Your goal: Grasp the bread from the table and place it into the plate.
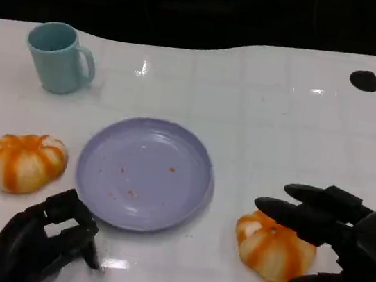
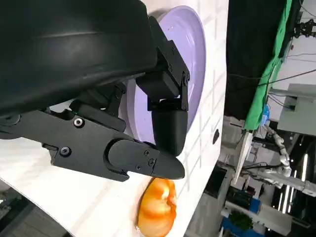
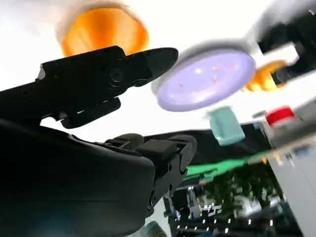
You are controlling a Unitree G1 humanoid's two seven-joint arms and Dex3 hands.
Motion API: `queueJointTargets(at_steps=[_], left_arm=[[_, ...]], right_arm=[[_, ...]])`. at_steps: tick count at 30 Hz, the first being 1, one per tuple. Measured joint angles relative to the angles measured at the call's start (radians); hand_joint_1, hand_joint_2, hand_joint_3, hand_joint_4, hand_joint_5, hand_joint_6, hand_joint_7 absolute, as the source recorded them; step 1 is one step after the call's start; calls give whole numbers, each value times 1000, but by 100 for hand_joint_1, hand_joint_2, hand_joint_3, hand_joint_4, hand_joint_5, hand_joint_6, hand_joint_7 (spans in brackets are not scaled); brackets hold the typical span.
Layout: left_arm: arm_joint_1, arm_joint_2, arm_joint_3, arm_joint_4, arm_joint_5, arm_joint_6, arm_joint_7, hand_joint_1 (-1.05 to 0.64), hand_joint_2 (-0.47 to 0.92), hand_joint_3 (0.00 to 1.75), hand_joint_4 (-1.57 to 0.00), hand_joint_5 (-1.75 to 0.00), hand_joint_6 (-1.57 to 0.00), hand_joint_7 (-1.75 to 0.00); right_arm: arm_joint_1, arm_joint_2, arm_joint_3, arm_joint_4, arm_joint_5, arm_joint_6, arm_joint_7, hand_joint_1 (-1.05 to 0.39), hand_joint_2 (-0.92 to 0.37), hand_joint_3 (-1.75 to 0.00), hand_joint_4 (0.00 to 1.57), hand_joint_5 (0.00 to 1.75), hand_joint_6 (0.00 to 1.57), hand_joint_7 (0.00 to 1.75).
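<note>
Head view: right hand (image 1: pixel 340 254) at near right, fingers spread around the near-right bread (image 1: pixel 274 248), upper fingers over its top, thumb low on its near-right side; cannot tell whether any finger actually touches, nothing lifted yet. Bread on the table (image 1: pixel 284 105), just right of the plate (image 1: pixel 144 172), apart from the rim. Second bread (image 1: pixel 25 161) left of the plate, untouched. Left hand (image 1: pixel 44 240) at near left, fingers curled in, holding nothing, close to the plate's near-left rim. Teal mug (image 1: pixel 59 58) far left, well apart. Plate bare but for crumbs. Left wrist view: left hand (image 2: pixel 123 113) with curled fingers over the plate (image 2: pixel 195 59), one bread (image 2: pixel 157 207) on the table beyond the fingertips, nothing gripped. Right wrist view: blurred; right hand (image 3: pixel 98 118) with fingers apart, bread (image 3: pixel 104 29) just past the upper finger, not pinched as far as visible; plate (image 3: pixel 207 79) and mug (image 3: pixel 224 126) beyond. Step in hand, by judgement: opening the fingers around the near-right bread. To do well: settle fingers lower around the sides, not just the top, close gently since soft bread likely squashes, confirm thumb contact before lifting, lift straight up, carry left over the plate's middle, keep clear of the rim, leave left hand parked.
</note>
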Motion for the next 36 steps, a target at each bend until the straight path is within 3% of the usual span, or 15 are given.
queueJointTargets(at_steps=[15, 27, 36], left_arm=[[-2, 0, -1, 0, 1, 2, 8, -59, 92, 8, -76, -169, -70, -141], [-1, -1, -1, -3, 1, 2, 9, -60, 92, 7, -76, -170, -70, -142], [4, -2, -1, -16, 1, 9, 11, -58, 92, 7, -75, -171, -69, -143]], right_arm=[[-51, -49, 130, -38, -243, 158, -21, -55, -84, 0, 10, 18, 27, 2], [-175, -57, 244, 129, -380, 221, -136, -54, -83, 0, 13, 18, 31, 1], [-247, -76, 311, 224, -394, 266, -149, -55, -86, -1, 12, 14, 29, 0]])
